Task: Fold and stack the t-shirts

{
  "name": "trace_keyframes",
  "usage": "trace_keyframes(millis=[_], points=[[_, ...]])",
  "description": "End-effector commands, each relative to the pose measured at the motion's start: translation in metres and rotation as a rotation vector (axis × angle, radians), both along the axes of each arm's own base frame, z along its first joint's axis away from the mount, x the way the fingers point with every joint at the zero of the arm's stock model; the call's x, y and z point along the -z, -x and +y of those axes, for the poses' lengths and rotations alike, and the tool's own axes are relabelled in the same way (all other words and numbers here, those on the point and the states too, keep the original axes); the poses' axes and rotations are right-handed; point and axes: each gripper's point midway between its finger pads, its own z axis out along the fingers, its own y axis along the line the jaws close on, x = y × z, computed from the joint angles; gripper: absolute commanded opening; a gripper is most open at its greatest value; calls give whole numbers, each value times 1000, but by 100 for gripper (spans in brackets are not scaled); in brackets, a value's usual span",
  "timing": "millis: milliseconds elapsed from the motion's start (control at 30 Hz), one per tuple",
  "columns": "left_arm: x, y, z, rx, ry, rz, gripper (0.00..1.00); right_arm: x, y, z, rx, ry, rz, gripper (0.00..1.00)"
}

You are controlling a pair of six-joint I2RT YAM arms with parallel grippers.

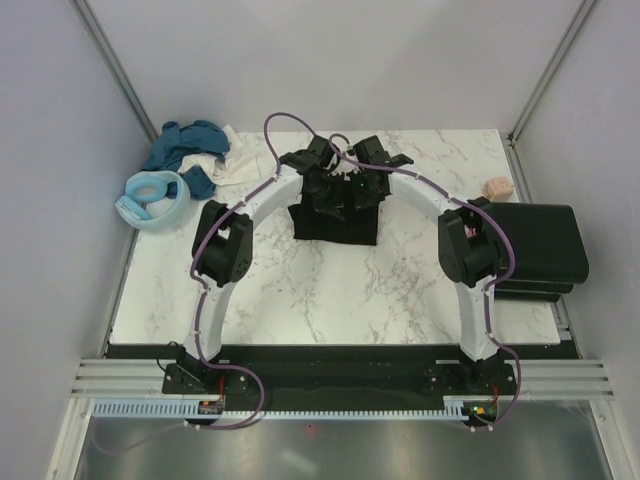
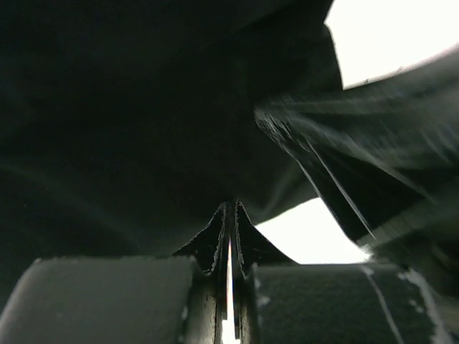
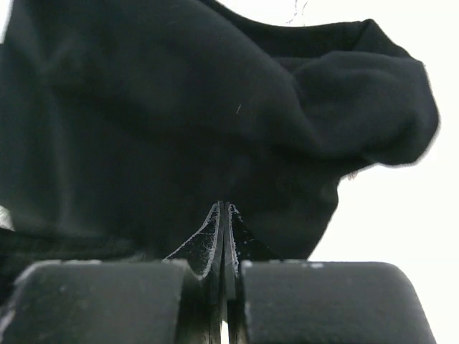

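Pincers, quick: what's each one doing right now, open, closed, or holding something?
Left pincer: closed, pinching the black shirt.
Right pincer: closed, pinching the black shirt too.

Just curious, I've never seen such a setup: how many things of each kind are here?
Robot arms: 2 (left arm, right arm)
Black t-shirt in the middle: 1
Stack of folded black t-shirts: 1, layers uncountable
Heap of teal, white and light blue t-shirts: 1
Pinkish block: 1
Total: 6
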Motion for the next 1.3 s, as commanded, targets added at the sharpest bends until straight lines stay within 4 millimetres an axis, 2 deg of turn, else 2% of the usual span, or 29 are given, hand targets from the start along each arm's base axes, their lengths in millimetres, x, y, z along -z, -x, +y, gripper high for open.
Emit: trace_keyframes(millis=[0, 33, 67, 133, 167, 233, 267, 400, 433, 467, 533, 567, 667, 700, 767, 800, 867, 933, 1033, 1100, 1133, 1167, 1267], points=[[31, 10, -7, 64, -47, -8, 2, 8, -31, 7, 33, -1, -56, 0], [43, 14, -8, 75, -67, 4, 2, 17, -33, 8, 38, 2, -44, 0], [53, 24, -8, 88, -88, 25, 2, 14, -38, 11, 39, -4, -53, 0], [62, 36, -11, 100, -101, 44, 2, 21, -43, 9, 59, 12, -52, 0], [71, 46, -7, 101, -117, 69, 2, 21, -46, 9, 71, 11, -57, 0], [71, 54, -5, 89, -124, 73, 2, 24, -48, 3, 99, 28, -54, 0], [81, 64, 3, 83, -142, 103, 2, 26, -49, 1, 111, 23, -46, 0], [87, 78, 13, 54, -156, 142, 2, 37, -51, -5, 129, 33, -20, 0], [85, 82, 11, 55, -143, 156, 2, 38, -51, -6, 128, 34, -15, 5], [82, 86, 13, 55, -138, 163, 2, 34, -56, -7, 131, 30, -28, 17], [78, 90, 12, 53, -127, 171, 2, 20, -62, -7, 129, 8, -54, 20], [79, 95, 16, 51, -134, 177, 2, 8, -68, -6, 126, -20, -74, 29], [62, 91, 19, 46, -130, 129, 2, -38, -76, 4, 107, -105, -146, 35], [49, 87, 19, 42, -115, 102, 2, -61, -77, 5, 107, -130, -187, 36], [35, 79, 21, 22, -96, 75, 2, -86, -78, 6, 115, -161, -229, 38], [27, 75, 21, 15, -83, 60, 2, -105, -75, 6, 110, -179, -253, 38], [4, 63, 21, -8, -50, 19, 6, -120, -70, 7, 106, -199, -263, 37], [-13, 49, 24, -36, -33, -14, 9, -128, -58, 7, 99, -207, -241, 35], [-30, 29, 26, -61, -9, -44, 10, -127, -36, 14, 74, -209, -199, 29], [-36, 19, 27, -73, 0, -57, 10, -124, -12, 27, 27, -193, -169, 16], [-48, 7, 28, -87, 18, -82, 10, -120, -5, 29, 19, -171, -160, 7], [-48, 1, 29, -94, 20, -80, 10, -120, 6, 39, -3, -161, -154, 3], [-63, -20, 28, -111, 48, -108, 11, -132, 26, 44, -12, -167, -161, 1]])
